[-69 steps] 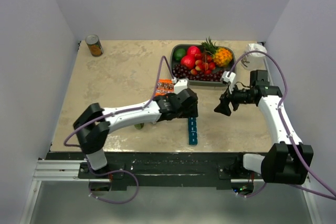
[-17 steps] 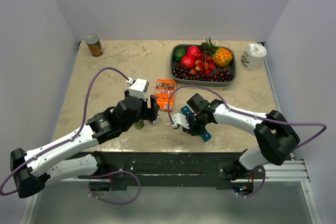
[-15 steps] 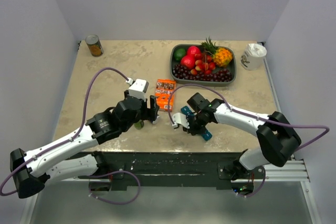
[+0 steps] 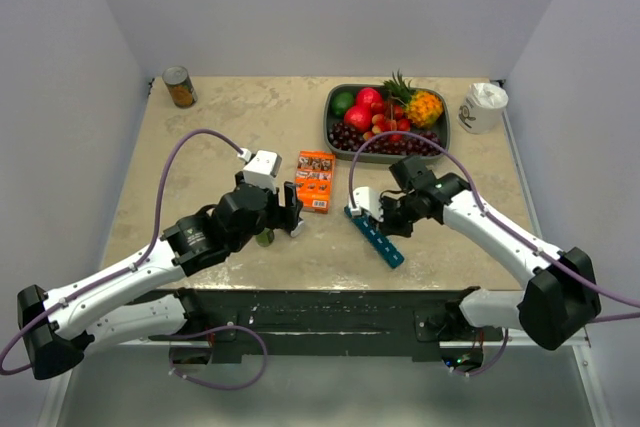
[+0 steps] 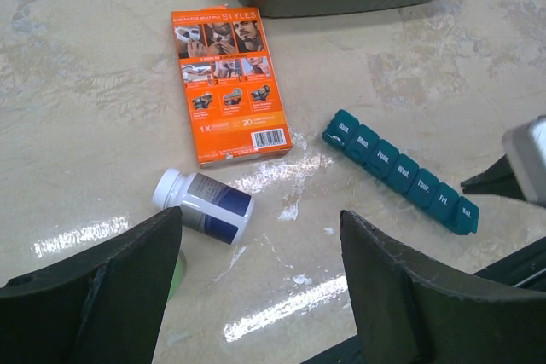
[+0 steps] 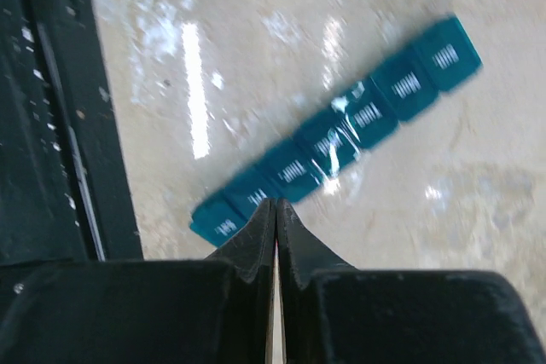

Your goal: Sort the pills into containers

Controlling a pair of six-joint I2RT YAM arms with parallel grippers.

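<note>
The containers [image 4: 377,238] are one teal strip of day-labelled compartments [image 5: 401,171], lying diagonally near the table's front edge with every lid shut. A white pill bottle [image 5: 205,206] with a blue label lies on its side left of the strip. No loose pills show. My left gripper [image 5: 260,236] hangs open above bare table, the bottle just beyond its left finger and nothing between the jaws. In the top view the left gripper [image 4: 290,209] sits left of the strip. My right gripper [image 6: 275,204] is shut and empty, its tips over the strip's [image 6: 341,130] near end; from above the right gripper [image 4: 380,222] hovers by the strip.
An orange box [image 4: 316,181] lies flat behind the bottle, also in the left wrist view as the orange box [image 5: 226,83]. A grey fruit tray [image 4: 335,139] stands at the back, a can [image 4: 180,87] at the back left, a white cup [image 4: 483,107] at the back right. The black front rail [image 6: 51,125] runs close to the strip.
My right arm has moved in to the left and come down by the strip, which now lies uncovered and diagonal rather than straight. The left arm has moved left and risen.
</note>
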